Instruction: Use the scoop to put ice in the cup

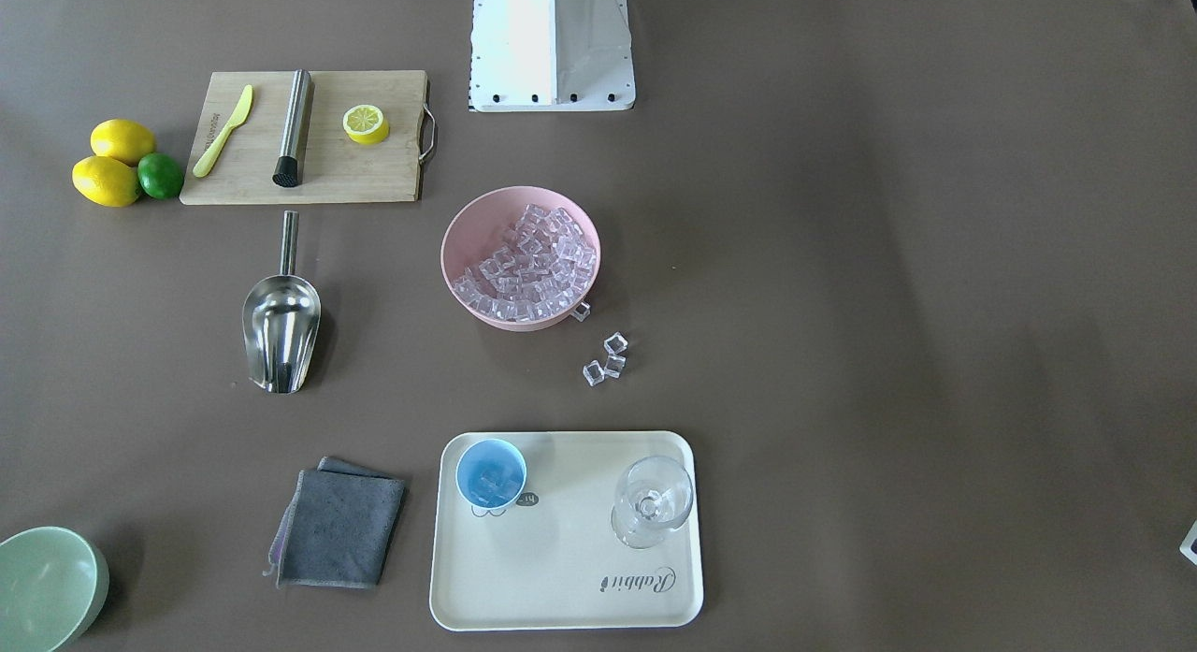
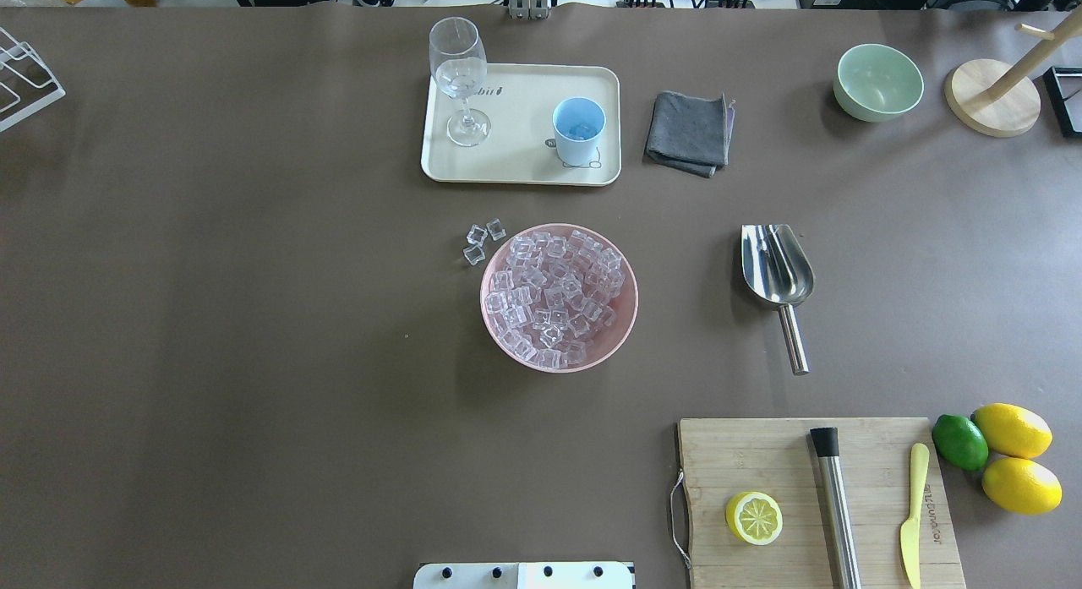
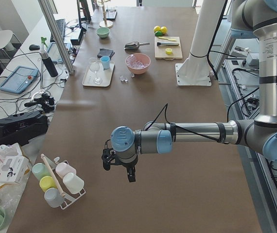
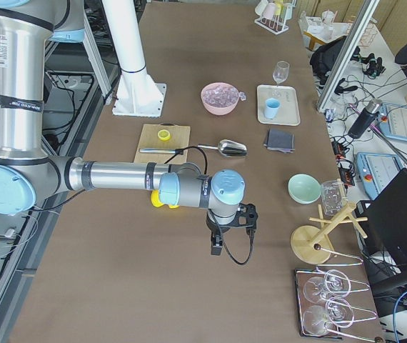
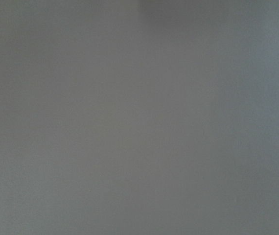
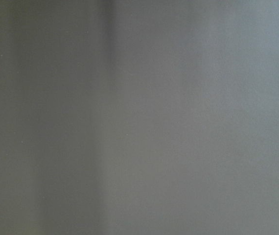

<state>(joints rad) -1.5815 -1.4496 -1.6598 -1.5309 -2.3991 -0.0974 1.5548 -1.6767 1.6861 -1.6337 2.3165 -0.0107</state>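
- Nearest in the side views, the left gripper (image 3: pixel 118 166) and right gripper (image 4: pixel 226 232) hang over bare brown table at opposite ends, well apart from everything. I cannot tell whether either claw is wide or narrow. Both wrist views show only tabletop.
- At the overhead view's bottom right sits a wooden cutting board (image 2: pixel 761 458), out of the working lane.
- At centre, a round pink bowl (image 2: pixel 631 300) holds the heaped clear, glassy ice cubes (image 2: pixel 554 297). Three stray cubes (image 2: pixel 482 239) lie just beside its upper-left rim.
- Right of centre, the shiny steel scoop (image 2: pixel 777 270) lies alone with open room around it. Its handle points down-frame toward the robot, probably for an easy grasp.
- At top centre, the small light-blue cup (image 2: pixel 579 133) stands upright at the right end of a cream rectangular tray (image 2: pixel 516 162), seemingly with a few cubes inside. A clear stemmed glass (image 2: pixel 459 73) stands at the left end, and a folded grey cloth (image 2: pixel 689 133) lies just past the tray's right edge.
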